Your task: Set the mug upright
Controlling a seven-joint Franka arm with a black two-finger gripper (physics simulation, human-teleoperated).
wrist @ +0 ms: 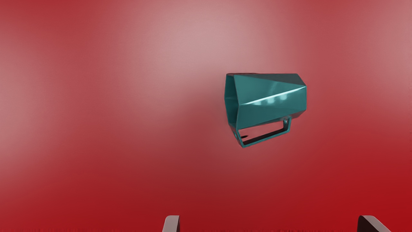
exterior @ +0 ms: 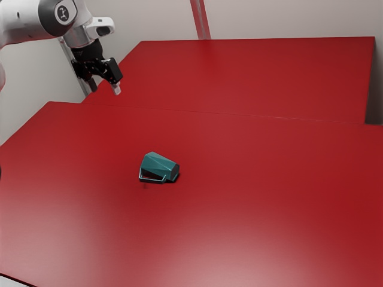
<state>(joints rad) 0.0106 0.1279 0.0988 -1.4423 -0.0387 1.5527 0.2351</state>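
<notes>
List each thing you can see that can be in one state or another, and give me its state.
Mug: lying on its side on the table, not upright; its open mouth faces sideways.
Mug handle: out to the side of the mug, not gripped.
Gripper: open, fingers wide apart, nothing between them, raised above the table.
Arm: held up over the table, at the exterior view's upper left.
</notes>
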